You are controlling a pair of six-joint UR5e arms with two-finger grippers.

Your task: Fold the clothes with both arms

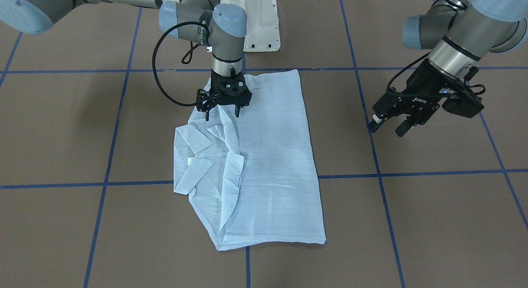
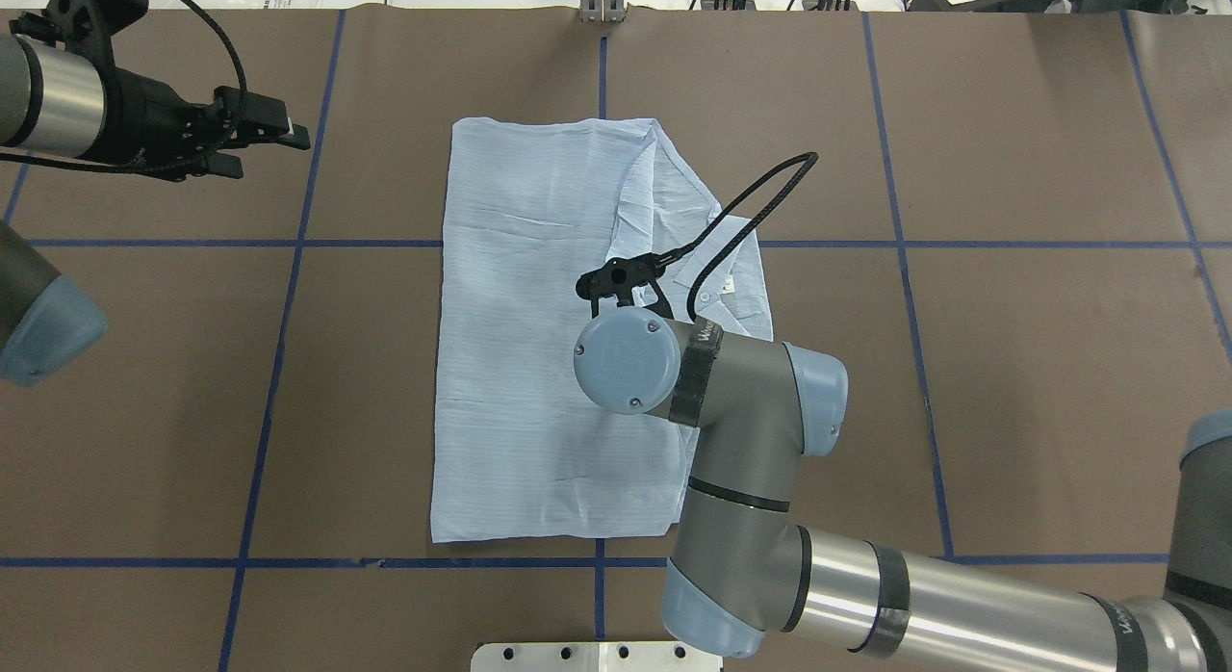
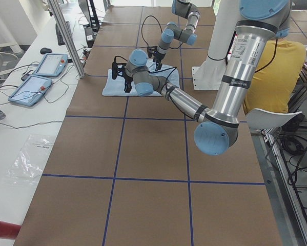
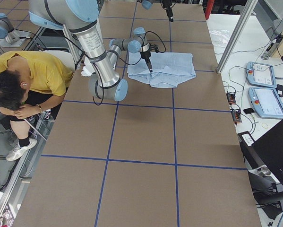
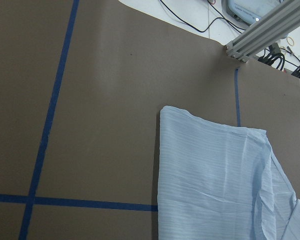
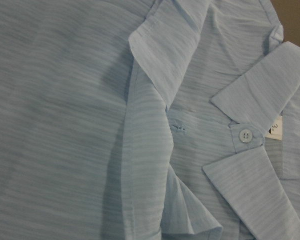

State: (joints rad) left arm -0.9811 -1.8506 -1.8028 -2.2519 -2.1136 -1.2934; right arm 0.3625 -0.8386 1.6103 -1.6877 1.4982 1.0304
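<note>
**Item:** shirt (image 1: 268, 156), one piece, light blue with a faint pinstripe.

**Location:** about the middle of the bench (image 1: 62, 135), flat on the brown cover and well away from every edge.

**Condition:** partly folded into a rough rectangle.
- The collar (image 1: 194, 141) faces up on the side toward the bench's right end.
- A white button (image 6: 246, 134) is done up at the neck, with a small label (image 6: 275, 127) just beside it.
- A rumpled ridge of doubled cloth (image 1: 231, 156) runs next to the collar.
- The rest of the cloth lies smooth toward the left end.

**Right gripper** (image 1: 222, 114): upright over that ridge, near the collar. The fingers are parted with nothing between them. Whether the tips touch the cloth I cannot tell from here.

**Left gripper** (image 1: 387, 130): hangs in the air off the shirt, toward the bench's far-left corner. The fingers are spread and empty.

**Handling, as I judge it:**
- The cloth looks thin, light and limp, with body only at the collar and the buttoned front.
- It will sag between two holds and probably slide easily on the cover.
- It is not fragile, though the buttons may snag.

**Where to hold, as I judge it:** pinch it at the edges or corners, where the layers are doubled. Take both ends of one side together, so the panel lifts evenly rather than bunching.
</note>
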